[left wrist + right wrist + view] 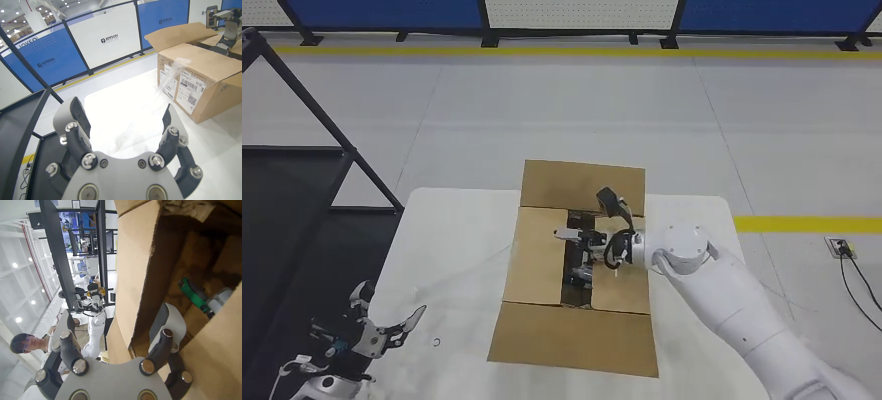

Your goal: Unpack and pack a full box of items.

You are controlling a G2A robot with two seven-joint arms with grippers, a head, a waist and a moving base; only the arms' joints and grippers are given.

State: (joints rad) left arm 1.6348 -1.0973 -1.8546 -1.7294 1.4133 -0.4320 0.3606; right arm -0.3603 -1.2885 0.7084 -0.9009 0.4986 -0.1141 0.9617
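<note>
— Box of brown cardboard point(538, 255): whereabouts?
— Around the middle of the white table point(447, 265). Far and near flaps spread flat outward, left and right flaps folded partly in, with a dark slot between the two.

— Right gripper point(579, 248)?
— Down at that slot, on the white arm point(742, 300) coming in from the near right. Spread wide, straddling the edge of one inner flap point(132, 275), with one finger point(65, 328) outside the cardboard and the other inside the box (touching or not, hard to judge).

— Contents?
— A green-and-black handled item point(194, 296) lying deep inside, just beside a pale grey-white part point(219, 300). Kind impossible to tell for either. Brown card all around both.

— Left gripper point(382, 335)?
— Well apart from the box, at the near left edge of the table, beside a black metal rack point(13, 117). Opened wide and empty, black ribbed pads point(80, 117) facing each other above the white tabletop.

— Anything on the outside of the box?
— White printed labels point(191, 89) on the left wall, plus a strip of clear tape point(170, 75) sticking out from the upper edge, hanging loose.
</note>
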